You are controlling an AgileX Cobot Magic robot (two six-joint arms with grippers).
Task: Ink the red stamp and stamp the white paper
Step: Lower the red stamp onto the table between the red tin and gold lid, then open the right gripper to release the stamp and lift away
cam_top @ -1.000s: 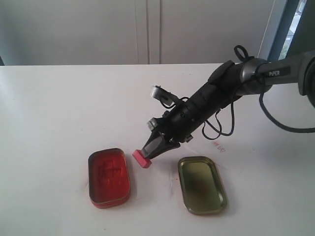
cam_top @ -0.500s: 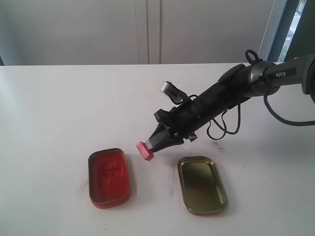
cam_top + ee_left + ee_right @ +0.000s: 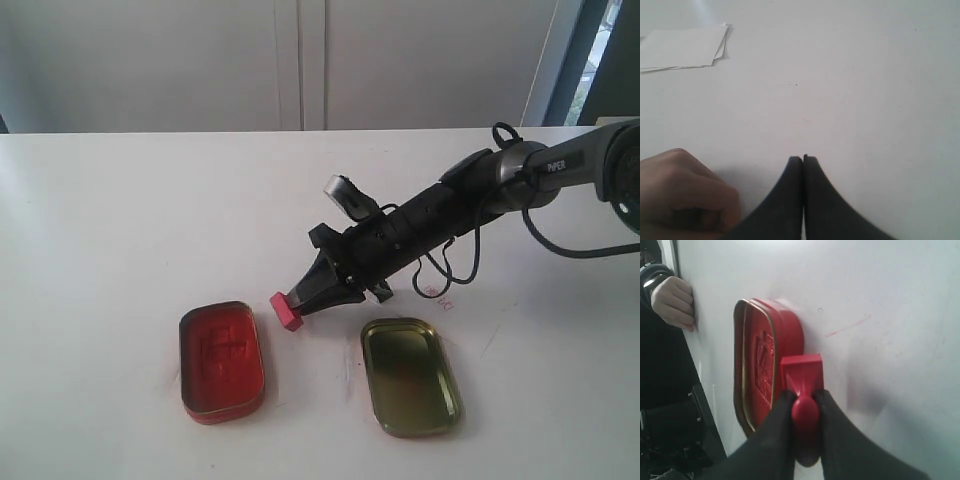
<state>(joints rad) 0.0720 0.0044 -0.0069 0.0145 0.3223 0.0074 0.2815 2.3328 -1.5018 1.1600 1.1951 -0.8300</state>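
Note:
The red stamp (image 3: 287, 310) hangs tilted just above the table, beside the right edge of the open red ink tin (image 3: 221, 360). My right gripper (image 3: 305, 299) is shut on its knob handle. In the right wrist view the stamp's block (image 3: 802, 371) sticks out past the fingers of the right gripper (image 3: 804, 399), close to the ink tin (image 3: 762, 372). The white paper (image 3: 472, 312) lies under the right arm, its edges faint, with a small red print (image 3: 440, 298). My left gripper (image 3: 803, 159) is shut on nothing over bare table, and it does not show in the exterior view.
The gold tin lid (image 3: 410, 375) lies open side up to the right of the stamp. A person's hand (image 3: 685, 192) rests beside the left gripper, and a hand (image 3: 672, 300) shows at the table edge. A stack of white sheets (image 3: 682, 47) lies further off.
The right arm has dropped to a flatter angle. The stamp stayed in its grip and now hangs at nearly the same spot beside the tin.

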